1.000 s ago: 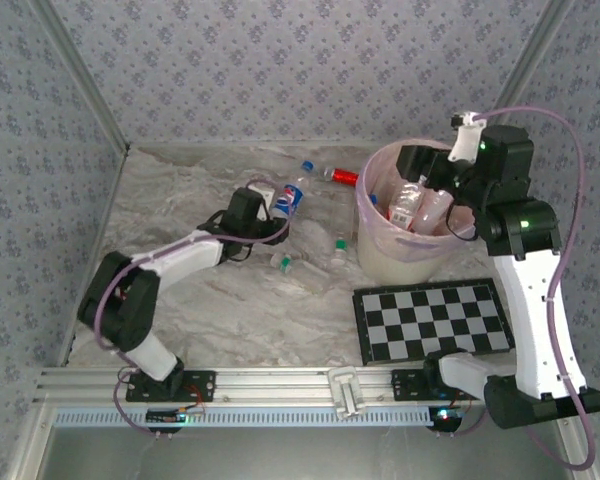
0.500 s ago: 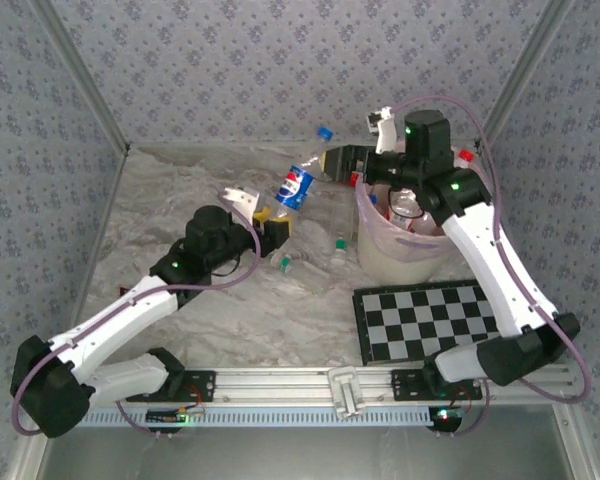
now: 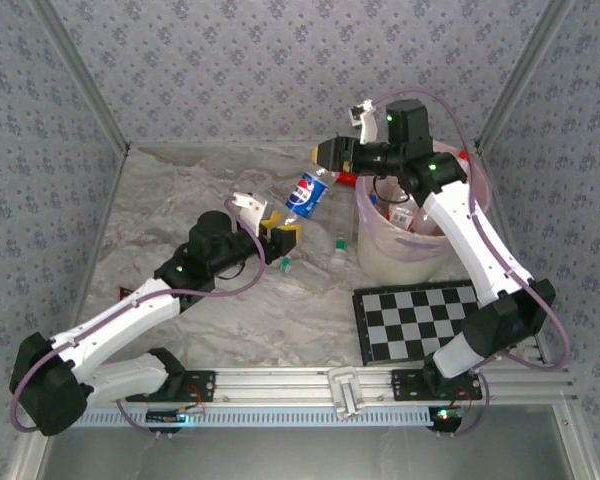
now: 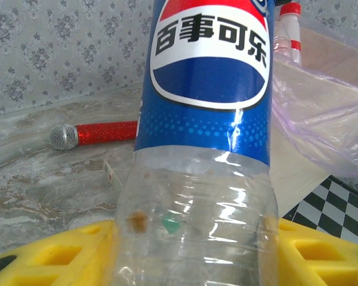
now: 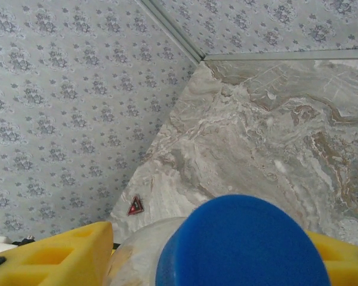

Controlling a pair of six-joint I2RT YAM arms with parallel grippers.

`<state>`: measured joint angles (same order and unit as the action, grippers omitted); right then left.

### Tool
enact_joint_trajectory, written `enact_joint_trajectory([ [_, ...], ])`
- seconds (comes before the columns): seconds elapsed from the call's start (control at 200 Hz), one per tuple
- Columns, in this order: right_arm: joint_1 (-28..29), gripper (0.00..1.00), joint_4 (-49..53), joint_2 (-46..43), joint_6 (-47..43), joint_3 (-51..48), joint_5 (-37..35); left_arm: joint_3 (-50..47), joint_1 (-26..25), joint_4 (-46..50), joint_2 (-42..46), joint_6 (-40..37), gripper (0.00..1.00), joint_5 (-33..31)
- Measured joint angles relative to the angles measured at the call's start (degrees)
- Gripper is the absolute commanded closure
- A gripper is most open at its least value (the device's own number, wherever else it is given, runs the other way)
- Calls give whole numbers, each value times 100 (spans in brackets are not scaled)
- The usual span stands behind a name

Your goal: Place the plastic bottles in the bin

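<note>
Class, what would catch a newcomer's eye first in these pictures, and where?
A Pepsi bottle hangs in mid-air, its base in the left gripper, its blue cap between the right gripper's yellow fingers. Right of it stands the cream bin holding bottles, with a checkerboard in front.

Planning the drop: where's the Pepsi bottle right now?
Top view, centre: the Pepsi bottle is held just left of the bin, its base in the left gripper, its blue cap at the right gripper.

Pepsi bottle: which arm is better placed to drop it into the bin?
Right, probably. The right arm has its jaws around the Pepsi bottle at the blue-cap end, close beside the bin. The left arm holds the bottle's base, farther from the bin.
</note>
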<state>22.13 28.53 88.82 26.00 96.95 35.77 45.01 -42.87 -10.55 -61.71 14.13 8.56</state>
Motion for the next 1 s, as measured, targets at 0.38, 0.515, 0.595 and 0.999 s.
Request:
enact_joint_trajectory([
  [0.38, -133, 77, 297, -129, -111, 201, -42, 9, -74, -17, -2, -87, 10, -46],
  [0.515, -485, 81, 358, -520, -188, 413, -243, 9, -63, 72, -24, -107, 4, -131],
  [0.595, -743, 83, 413, -909, -258, 490, -452, 9, -63, 151, -33, -105, 4, -229],
  [0.999, -1869, 88, 1534, -2350, -1113, 741, -2450, 59, -63, 815, -828, -105, 3, -671],
])
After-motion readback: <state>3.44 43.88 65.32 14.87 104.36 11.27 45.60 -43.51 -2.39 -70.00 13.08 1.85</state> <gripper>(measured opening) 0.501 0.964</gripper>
